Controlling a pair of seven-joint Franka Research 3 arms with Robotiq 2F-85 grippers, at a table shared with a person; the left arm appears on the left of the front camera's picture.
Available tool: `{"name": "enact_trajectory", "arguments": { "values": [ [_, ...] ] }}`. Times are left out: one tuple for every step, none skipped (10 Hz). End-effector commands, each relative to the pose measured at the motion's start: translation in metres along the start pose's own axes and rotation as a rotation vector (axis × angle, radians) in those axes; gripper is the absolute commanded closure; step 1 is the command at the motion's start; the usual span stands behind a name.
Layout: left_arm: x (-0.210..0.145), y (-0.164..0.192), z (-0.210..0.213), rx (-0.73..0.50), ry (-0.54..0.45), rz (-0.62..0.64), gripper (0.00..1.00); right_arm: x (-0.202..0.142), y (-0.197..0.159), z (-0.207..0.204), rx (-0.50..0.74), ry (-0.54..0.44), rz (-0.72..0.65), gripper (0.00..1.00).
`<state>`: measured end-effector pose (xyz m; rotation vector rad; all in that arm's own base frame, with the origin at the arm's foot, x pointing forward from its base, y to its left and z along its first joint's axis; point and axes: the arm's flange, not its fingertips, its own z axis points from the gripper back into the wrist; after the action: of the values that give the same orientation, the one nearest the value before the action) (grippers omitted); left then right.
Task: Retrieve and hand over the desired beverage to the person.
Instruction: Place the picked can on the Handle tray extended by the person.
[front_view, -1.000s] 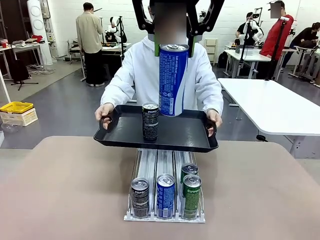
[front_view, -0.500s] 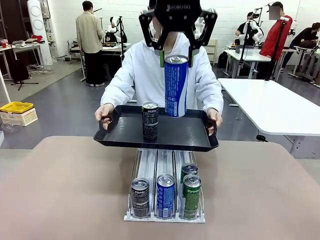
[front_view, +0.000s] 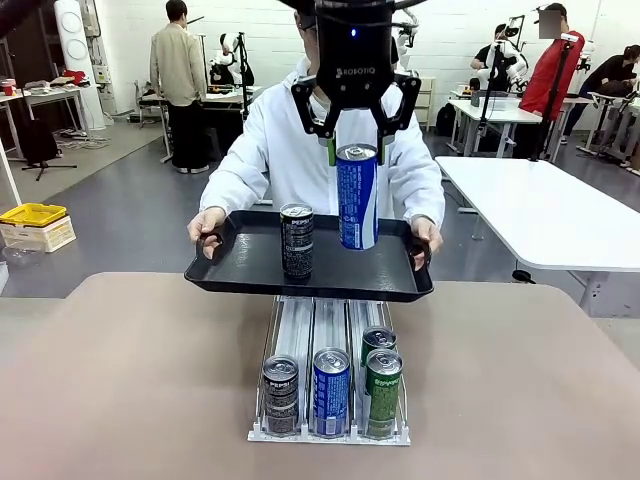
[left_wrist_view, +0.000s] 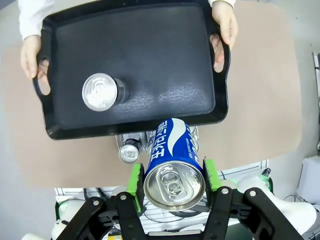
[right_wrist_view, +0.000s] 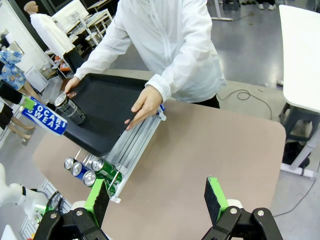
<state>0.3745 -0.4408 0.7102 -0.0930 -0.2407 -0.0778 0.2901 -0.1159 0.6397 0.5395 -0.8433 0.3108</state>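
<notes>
Lowering toward the black tray, the left gripper has carried the tall blue can down from where it hung a second ago, when it sat high and close to the camera; now the can's base is still in the air, clearly above the tray and nearer the robot, not touching it. Its green pads clamp the can just under the rim on both sides, and the wrist view looks straight down on the can's lid with the tray spread beyond it. The person in the white hooded jacket holds the tray by both handles above the table's far edge, with 1 black can already standing on it, just to the left of the blue one. Below the tray, the dispenser rack keeps 4 cans in its lanes. The right gripper hangs apart over the table, jaws wide and empty. My judgement: the handover is nearly complete, with only the set-down and release left.
</notes>
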Motion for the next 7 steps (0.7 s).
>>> {"name": "enact_trajectory", "arguments": {
  "values": [
    [0.014, 0.004, -0.012, -0.012, -0.002, -0.028, 0.42, 0.001, 0.000, -0.002, 0.031, -0.010, -0.001, 0.00],
    [0.025, 0.001, -0.021, 0.005, 0.006, -0.027, 0.42, 0.001, 0.000, -0.002, 0.031, -0.010, -0.001, 0.00],
    [0.038, -0.002, -0.028, 0.022, 0.020, -0.033, 0.42, 0.001, 0.000, -0.002, 0.031, -0.010, -0.001, 0.00],
    [0.048, -0.005, -0.036, 0.041, 0.027, -0.036, 0.42, 0.001, 0.000, -0.002, 0.031, -0.010, -0.001, 0.00],
    [0.056, -0.007, -0.045, 0.057, 0.041, -0.035, 0.42, 0.001, 0.000, -0.002, 0.031, -0.010, -0.001, 0.00],
    [0.059, -0.010, -0.057, 0.075, 0.055, -0.039, 0.42, 0.001, 0.000, -0.002, 0.031, -0.010, -0.001, 0.00],
    [0.061, -0.012, -0.069, 0.096, 0.061, -0.047, 0.42, 0.001, 0.000, -0.002, 0.031, -0.010, -0.001, 0.00]
  ]
}}
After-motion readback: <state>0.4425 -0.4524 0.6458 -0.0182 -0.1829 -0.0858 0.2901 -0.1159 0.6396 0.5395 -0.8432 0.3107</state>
